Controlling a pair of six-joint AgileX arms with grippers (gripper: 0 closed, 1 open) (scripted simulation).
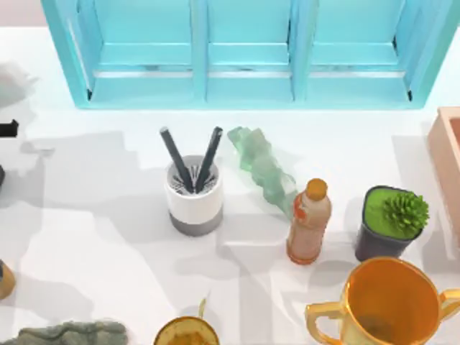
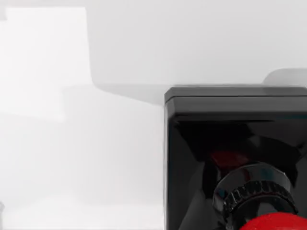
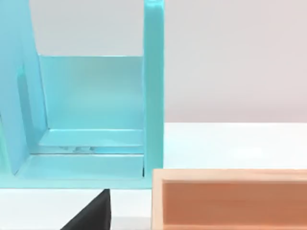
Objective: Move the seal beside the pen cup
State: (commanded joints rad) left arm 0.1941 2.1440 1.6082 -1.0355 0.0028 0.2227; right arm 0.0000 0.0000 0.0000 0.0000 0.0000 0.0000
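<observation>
The pen cup (image 1: 193,198) is a small white cylinder with a grey base band and two black pens sticking out. It stands upright mid-table, in front of the blue shelf. Close up in the left wrist view is the seal (image 2: 235,163), a glossy black block with a knurled collar and a red knob, against bare white table. A black piece of my left arm (image 1: 7,129) pokes in at the table's left edge, far left of the pen cup. I cannot tell whether anything holds the seal.
A blue shelf unit (image 1: 244,50) spans the back. Right of the pen cup are a green translucent object (image 1: 262,169), an orange bottle (image 1: 309,223), a potted plant (image 1: 392,223), a large orange two-handled cup (image 1: 384,305) and a wooden box (image 1: 449,158). A grey-green lump (image 1: 65,334) and a yellow round object (image 1: 185,332) lie at the front.
</observation>
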